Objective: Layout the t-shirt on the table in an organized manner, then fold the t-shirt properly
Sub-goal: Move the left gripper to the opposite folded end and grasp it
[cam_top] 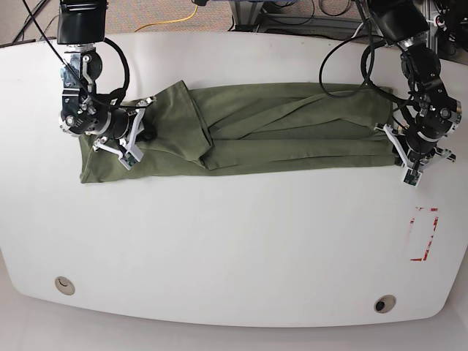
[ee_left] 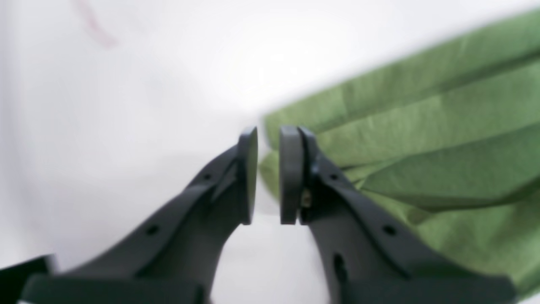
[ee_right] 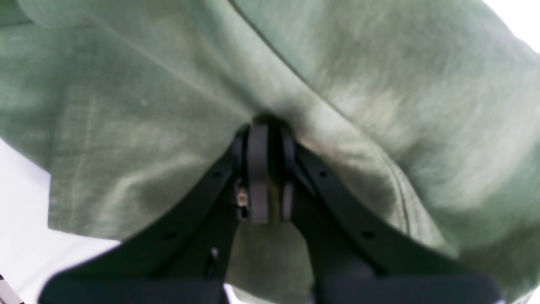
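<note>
The olive-green t-shirt (cam_top: 292,121) lies stretched in a long wrinkled band across the far half of the white table (cam_top: 234,256). My right gripper (cam_top: 139,135) is at the shirt's left end in the base view. In the right wrist view it (ee_right: 270,169) is shut on a pinch of the cloth (ee_right: 126,126). My left gripper (cam_top: 398,146) is at the shirt's right end. In the left wrist view its jaws (ee_left: 268,175) stand a narrow gap apart at the edge of the cloth (ee_left: 422,126), with bare table (ee_left: 126,126) to their left.
A red tape outline (cam_top: 424,234) marks the table near its right edge, in front of the left arm. Two round grommets (cam_top: 64,284) (cam_top: 383,302) sit near the front edge. Cables (cam_top: 175,18) lie beyond the table's far edge.
</note>
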Controlling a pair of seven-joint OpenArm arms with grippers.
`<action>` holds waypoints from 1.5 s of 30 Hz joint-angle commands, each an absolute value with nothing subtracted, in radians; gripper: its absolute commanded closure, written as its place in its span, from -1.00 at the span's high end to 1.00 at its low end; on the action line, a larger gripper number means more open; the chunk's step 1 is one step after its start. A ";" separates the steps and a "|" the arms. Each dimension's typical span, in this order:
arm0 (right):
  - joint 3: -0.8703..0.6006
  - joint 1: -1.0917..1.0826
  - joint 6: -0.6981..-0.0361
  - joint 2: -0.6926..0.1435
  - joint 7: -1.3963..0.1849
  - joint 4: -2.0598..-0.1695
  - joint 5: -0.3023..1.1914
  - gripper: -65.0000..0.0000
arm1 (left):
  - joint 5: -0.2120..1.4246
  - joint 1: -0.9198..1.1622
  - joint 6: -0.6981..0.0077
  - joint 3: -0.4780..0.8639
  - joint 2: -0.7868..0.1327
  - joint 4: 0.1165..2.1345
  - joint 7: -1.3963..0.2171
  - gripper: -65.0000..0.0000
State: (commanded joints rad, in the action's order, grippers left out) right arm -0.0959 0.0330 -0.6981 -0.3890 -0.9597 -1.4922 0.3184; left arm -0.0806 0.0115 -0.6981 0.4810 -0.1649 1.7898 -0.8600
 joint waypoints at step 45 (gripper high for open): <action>-0.102 0.033 -0.698 -0.387 -0.958 -1.489 0.318 -0.87 | -0.074 -0.056 -0.698 0.564 -0.157 1.448 -0.780 -0.54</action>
